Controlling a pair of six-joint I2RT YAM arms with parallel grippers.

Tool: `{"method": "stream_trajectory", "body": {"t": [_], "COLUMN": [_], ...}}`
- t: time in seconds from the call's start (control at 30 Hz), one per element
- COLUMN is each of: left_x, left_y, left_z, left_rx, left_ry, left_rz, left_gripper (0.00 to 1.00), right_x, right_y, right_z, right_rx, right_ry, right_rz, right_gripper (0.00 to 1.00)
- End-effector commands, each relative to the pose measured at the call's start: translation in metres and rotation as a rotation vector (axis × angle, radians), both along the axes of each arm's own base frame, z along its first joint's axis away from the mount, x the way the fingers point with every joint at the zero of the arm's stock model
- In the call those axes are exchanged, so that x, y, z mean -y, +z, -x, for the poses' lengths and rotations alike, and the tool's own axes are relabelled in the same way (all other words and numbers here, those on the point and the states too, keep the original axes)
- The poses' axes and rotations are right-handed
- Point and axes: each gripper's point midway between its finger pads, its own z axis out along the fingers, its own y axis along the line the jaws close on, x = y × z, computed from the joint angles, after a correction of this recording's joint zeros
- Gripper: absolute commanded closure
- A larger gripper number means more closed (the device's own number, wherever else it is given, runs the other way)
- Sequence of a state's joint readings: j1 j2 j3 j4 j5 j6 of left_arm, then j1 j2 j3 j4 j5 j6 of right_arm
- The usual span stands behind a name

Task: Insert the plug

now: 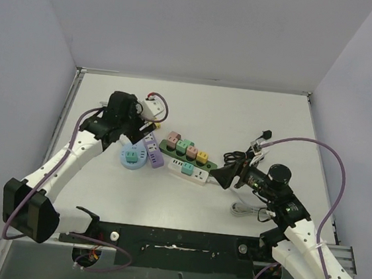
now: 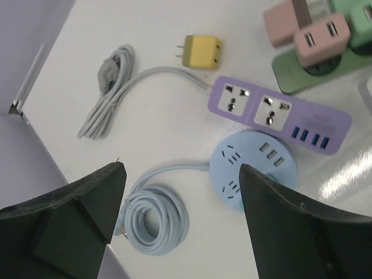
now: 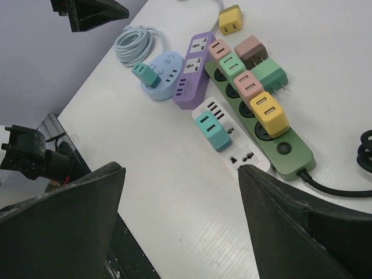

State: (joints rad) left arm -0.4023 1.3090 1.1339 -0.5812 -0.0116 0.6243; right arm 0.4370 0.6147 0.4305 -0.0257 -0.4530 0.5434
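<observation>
Above the round blue power strip [image 2: 250, 154], the left hand [image 2: 180, 167] hangs spread and empty; the right hand [image 3: 180, 167] is spread too. Seemingly between insertions; next, grasp the loose yellow plug [image 2: 200, 52] squarely.

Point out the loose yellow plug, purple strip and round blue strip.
Yellow plug [image 2: 200, 52], left wrist view, on its body.
Purple strip [image 2: 251, 106], left wrist view, between its two sockets.
Blue strip [image 2: 250, 152], left wrist view, on its top face.
</observation>
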Motion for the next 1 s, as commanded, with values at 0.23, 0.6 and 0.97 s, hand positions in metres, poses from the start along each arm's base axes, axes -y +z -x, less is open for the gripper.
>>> {"method": "stream_trajectory", "body": {"t": [0.23,0.6,0.97], "left_x": [0.024,0.029,0.040], "left_y": [0.043,-0.079,-0.125], "left_z": [-0.068,-0.131,-0.151], "left_rx": [0.106,-0.062,-0.143], "left_ry": [0.690,1.184,1.219], "left_rz": [0.735,0.686,0.648], "left_gripper": [0.22,0.31,0.40], "right_x": [0.017,0.022,0.026], "right_y": [0.023,0.008,-0.003], "right_z": [-0.021,-0.028,-0.025], "right_rx": [-0.060,-0.091,-0.119], "right_ry": [-0.194,-0.250,-0.269], "right_rz": [-0.055,-0.048,-0.039], "right_gripper": [0.19,0.20,0.20]}}
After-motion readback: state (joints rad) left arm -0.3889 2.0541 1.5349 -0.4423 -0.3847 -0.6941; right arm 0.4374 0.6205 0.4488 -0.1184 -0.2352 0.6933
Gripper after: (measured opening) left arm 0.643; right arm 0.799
